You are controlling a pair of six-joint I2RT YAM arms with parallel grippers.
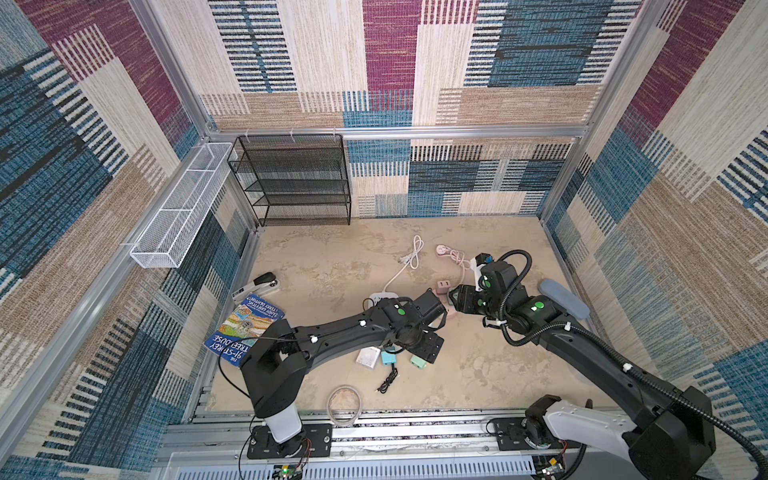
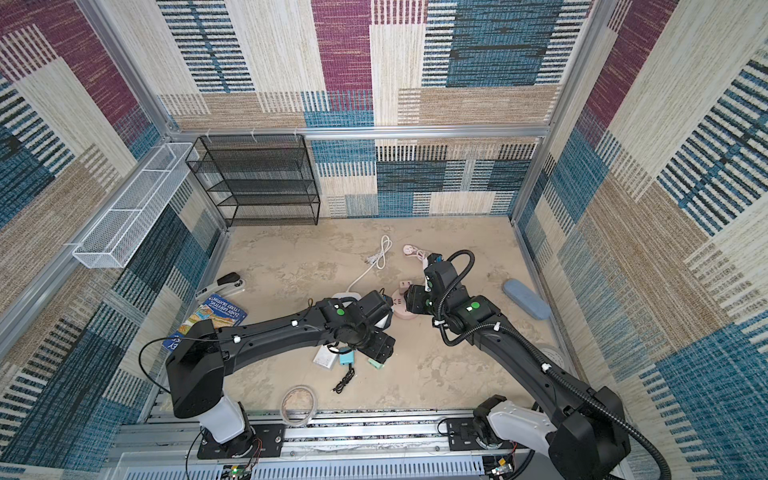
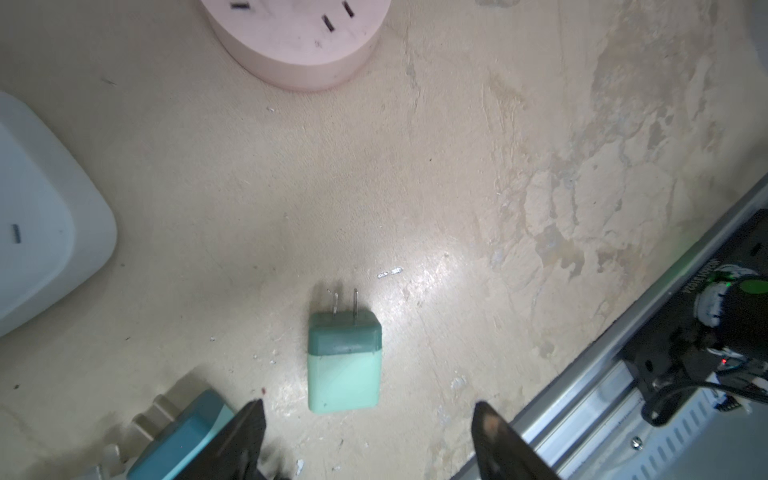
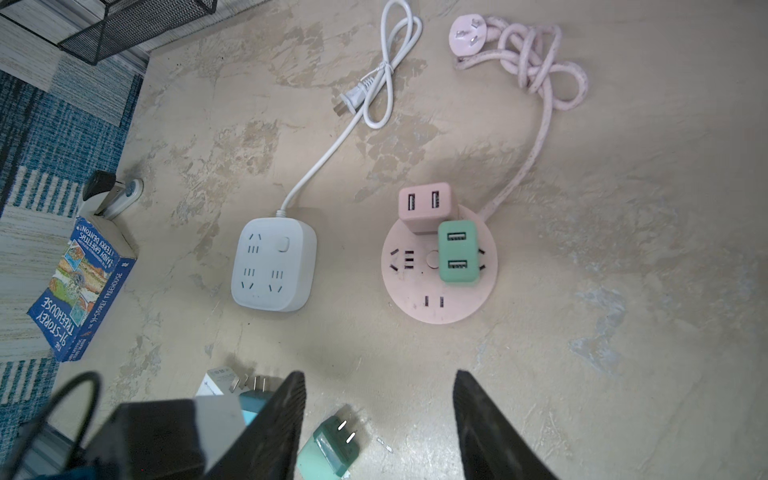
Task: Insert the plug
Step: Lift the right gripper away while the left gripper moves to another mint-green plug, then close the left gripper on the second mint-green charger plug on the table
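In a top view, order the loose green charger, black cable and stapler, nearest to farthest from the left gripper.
1. Loose green charger, right at the left gripper.
2. Black cable, close, toward the front.
3. Stapler, far left, by the book.

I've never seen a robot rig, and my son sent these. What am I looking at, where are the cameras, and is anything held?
Two robot arms, the left arm and the right arm, reach over a table; each ends in a two-fingered gripper. Two pictures look down from overhead, nearly alike. The other two come from cameras on the wrists. On the table lie a white power strip, a round pink socket bearing a pink charger and a green charger, a book and a loose mint-green plug. The left gripper is open with that plug ahead; the right gripper is open. Nothing is held.
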